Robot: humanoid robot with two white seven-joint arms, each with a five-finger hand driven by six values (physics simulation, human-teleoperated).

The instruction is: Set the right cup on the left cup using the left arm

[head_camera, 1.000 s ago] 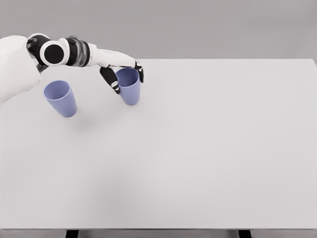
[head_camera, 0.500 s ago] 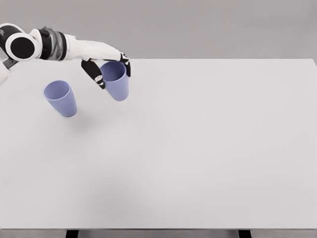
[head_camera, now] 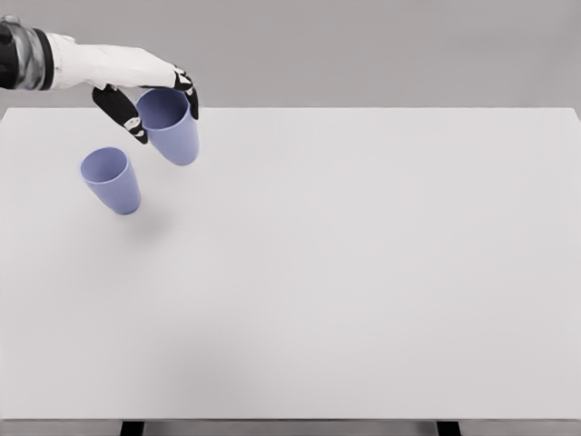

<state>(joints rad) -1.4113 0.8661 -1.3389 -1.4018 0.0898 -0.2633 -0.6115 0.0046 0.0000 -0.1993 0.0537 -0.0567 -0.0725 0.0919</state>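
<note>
In the upper left of the frame, the left hand [head_camera: 145, 91] wraps its dark fingers [head_camera: 121, 111] around the rim of a blue cup [head_camera: 172, 129] and holds it clear of the table [head_camera: 363, 272], mouth up and slightly tilted. Its white forearm [head_camera: 86, 65] enters from the left edge. Just below and to the left, a second blue cup [head_camera: 112, 181] stands on the white table, apart from the held one, its mouth open upward.

bright, even light; soft shadows
</note>
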